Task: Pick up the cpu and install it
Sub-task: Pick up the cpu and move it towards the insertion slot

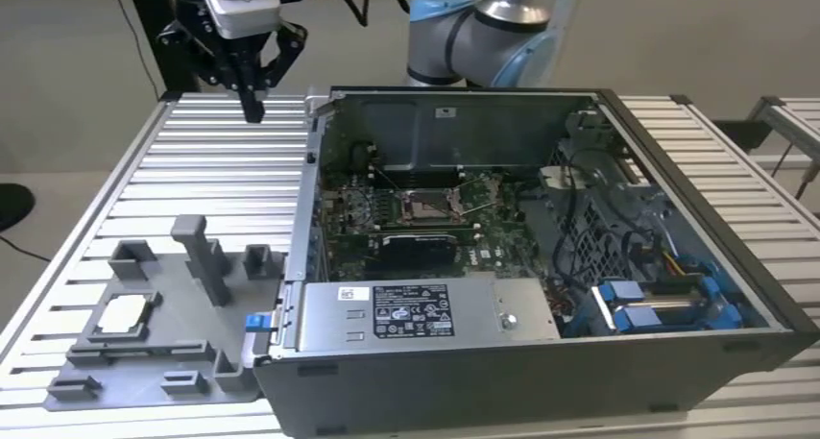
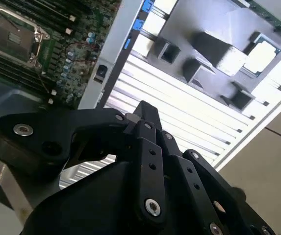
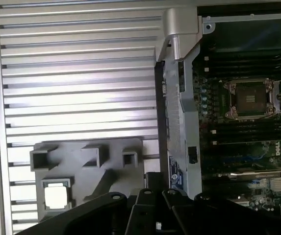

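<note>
On the near holder point(image 1: 180, 329), the cpu point(image 1: 122, 314) lay untouched.
Beyond it sat the socket point(image 1: 429, 206) in the open case point(image 1: 513, 381); farthest, the gripper point(image 1: 253, 110) hung empty, fingers pressed together, well apart from the chip. Pinching so thin a square off-centre could tip or drop it.

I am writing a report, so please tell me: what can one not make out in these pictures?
The socket: its contacts are too small in the exterior view.
The cpu: any corner mark is too small in the first wrist view.
The grey holder: the gripper covers part of it in the first wrist view.
The arm: cut off by the exterior view's top edge.
</note>
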`<state>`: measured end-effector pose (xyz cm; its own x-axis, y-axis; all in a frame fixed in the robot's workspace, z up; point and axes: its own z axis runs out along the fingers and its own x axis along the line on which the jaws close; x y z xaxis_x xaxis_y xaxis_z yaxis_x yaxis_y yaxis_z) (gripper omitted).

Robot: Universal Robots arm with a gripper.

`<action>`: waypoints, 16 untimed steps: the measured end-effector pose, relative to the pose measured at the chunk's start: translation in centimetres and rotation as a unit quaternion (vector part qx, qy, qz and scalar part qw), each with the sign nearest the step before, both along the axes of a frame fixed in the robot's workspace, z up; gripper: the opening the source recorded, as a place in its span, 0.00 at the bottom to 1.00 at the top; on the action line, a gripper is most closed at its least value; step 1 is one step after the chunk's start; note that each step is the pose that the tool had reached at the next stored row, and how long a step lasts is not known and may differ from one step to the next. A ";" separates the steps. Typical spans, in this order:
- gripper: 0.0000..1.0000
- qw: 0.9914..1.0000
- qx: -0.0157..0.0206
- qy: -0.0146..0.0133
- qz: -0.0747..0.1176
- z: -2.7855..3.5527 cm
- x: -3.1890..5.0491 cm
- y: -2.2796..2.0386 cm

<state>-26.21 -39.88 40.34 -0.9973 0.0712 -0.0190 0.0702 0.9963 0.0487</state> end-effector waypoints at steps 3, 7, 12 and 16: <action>0.00 1.000 0.000 0.000 0.000 -0.01 -1.43 0.00; 0.00 1.000 0.000 0.000 0.000 -0.03 -3.22 0.00; 0.00 1.000 0.000 0.000 0.000 -0.05 -5.52 0.00; 0.00 1.000 0.000 0.000 0.000 -0.07 -7.34 0.00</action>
